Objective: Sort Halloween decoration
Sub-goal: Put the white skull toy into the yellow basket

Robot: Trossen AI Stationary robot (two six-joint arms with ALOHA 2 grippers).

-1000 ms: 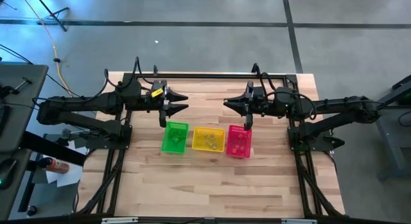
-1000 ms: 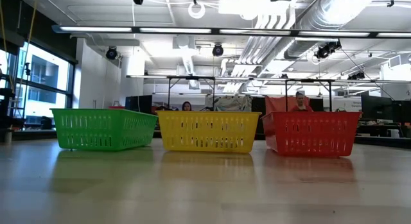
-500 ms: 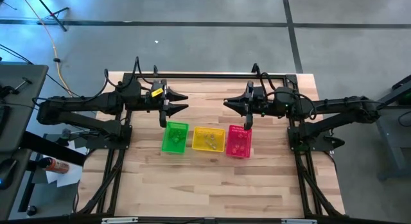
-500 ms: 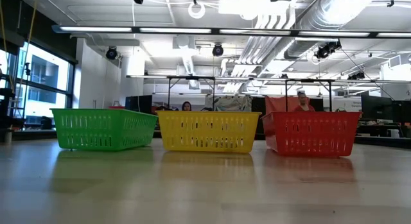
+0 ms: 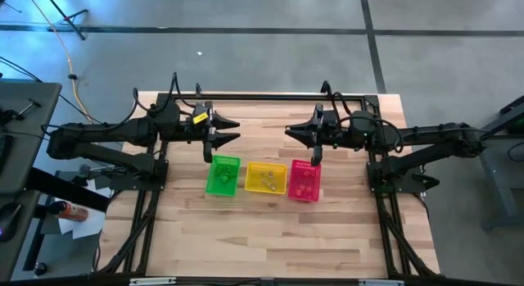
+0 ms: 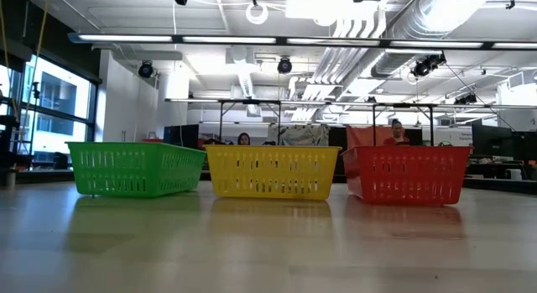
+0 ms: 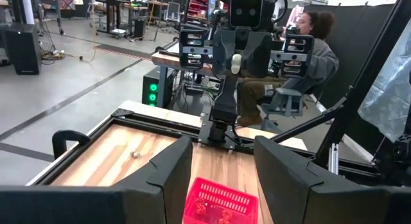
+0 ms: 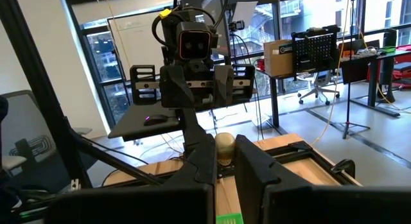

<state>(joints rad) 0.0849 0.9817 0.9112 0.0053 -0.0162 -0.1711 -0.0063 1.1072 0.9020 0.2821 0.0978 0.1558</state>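
Three plastic baskets stand in a row mid-table: green (image 5: 223,175), yellow (image 5: 266,178) and pink (image 5: 304,181). Tiny trinkets lie inside them, reddish ones (image 7: 212,216) in the pink basket (image 7: 221,198). One pale trinket (image 7: 135,153) lies loose on the wood near the far edge. My left gripper (image 5: 237,130) hovers open beyond the green basket, pointing right. My right gripper (image 5: 288,129) hovers beyond the pink basket, pointing left, shut on a pale trinket (image 8: 225,149). My right gripper pinches the pale trinket (image 7: 236,62) between its two fingers (image 8: 202,160), at their free ends. The fingers lie level and point toward the table's left. The trinket is lifted clear of the table.
A black frame rail (image 5: 270,96) runs along the far edge. Bare wood (image 5: 270,237) spreads on the near side of the baskets. In the low view the baskets stand side by side (image 6: 271,171). People sit in the room beyond the table (image 7: 314,38).
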